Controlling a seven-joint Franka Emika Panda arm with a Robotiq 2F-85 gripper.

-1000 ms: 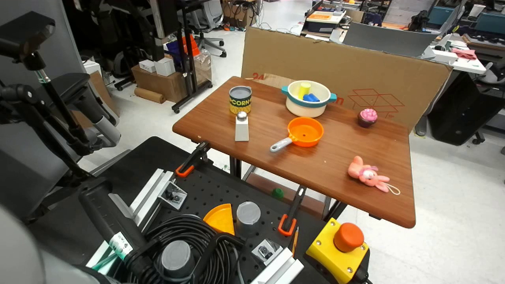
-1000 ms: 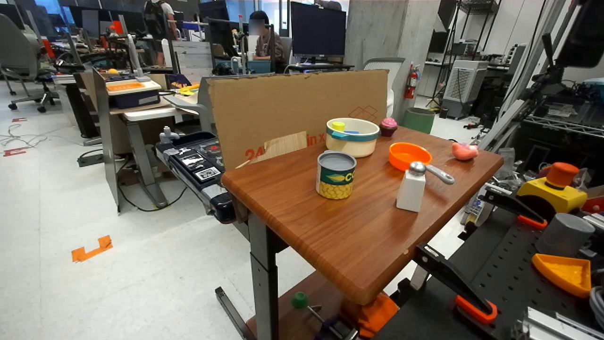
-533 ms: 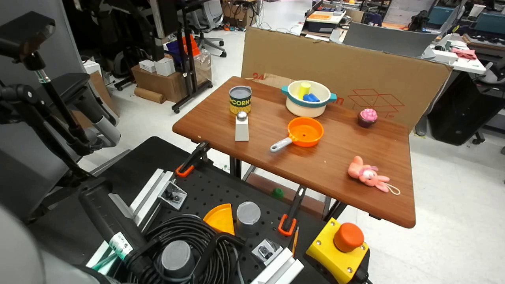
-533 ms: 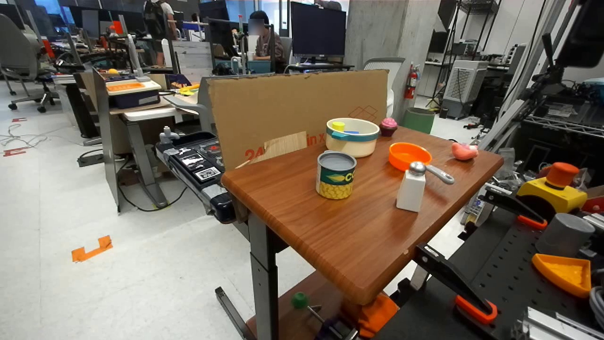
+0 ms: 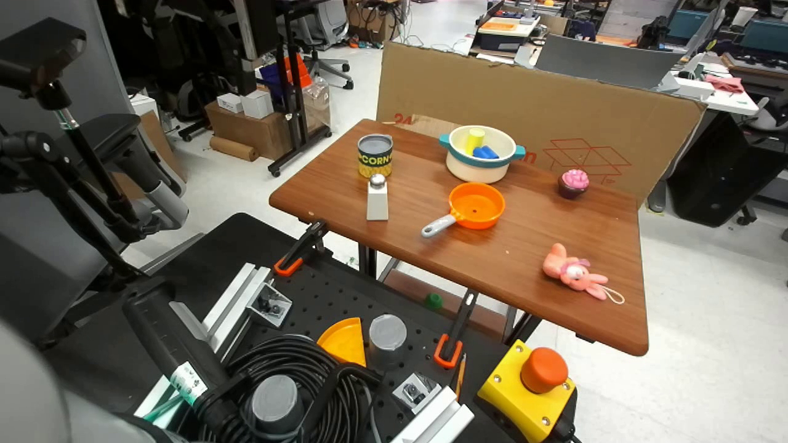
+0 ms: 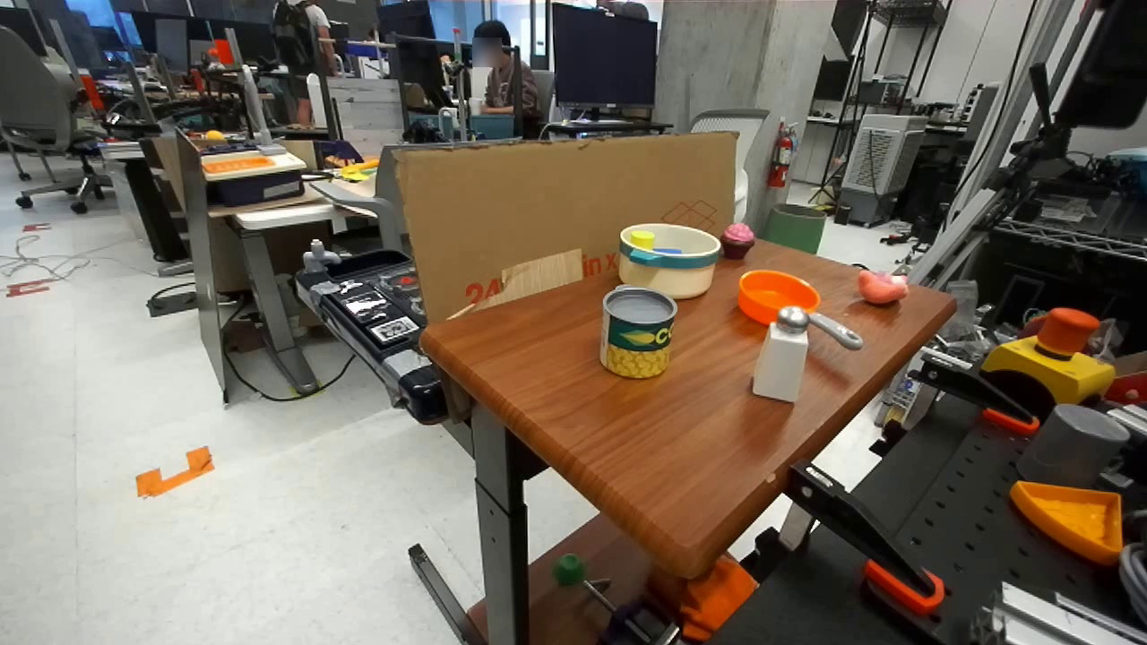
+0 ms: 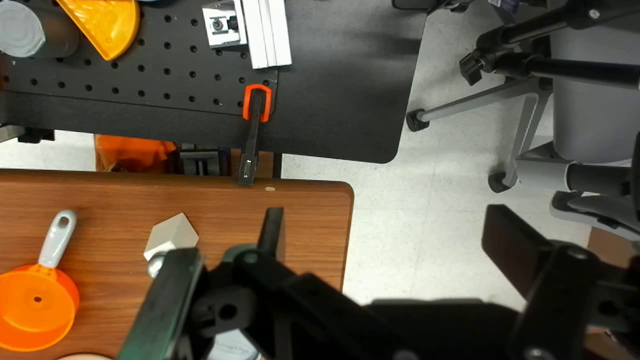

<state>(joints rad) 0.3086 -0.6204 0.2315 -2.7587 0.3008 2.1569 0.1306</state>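
My gripper [image 7: 387,227] is open and empty in the wrist view, its fingers [image 7: 510,250] wide apart over the table corner and the floor. It shows in neither exterior view. The nearest thing is a white shaker [image 7: 172,234] with a silver top, partly behind the gripper; it stands upright in both exterior views [image 5: 377,200] [image 6: 781,363]. The corn can [image 6: 638,333] stands near it, mostly hidden in the wrist view. An orange pan [image 7: 35,305] with a grey handle lies further off. A cream pot [image 5: 477,167] holds a yellow piece [image 5: 474,140] and a blue piece [image 5: 486,152].
A pink cupcake [image 5: 574,183] and a pink bunny toy [image 5: 575,272] are on the wooden table [image 5: 529,246]. A cardboard sheet [image 5: 492,86] stands behind it. Black and orange clamps [image 7: 254,135] grip the front edge beside the pegboard cart [image 7: 165,75]. A yellow emergency-stop box [image 5: 526,394] sits on the cart.
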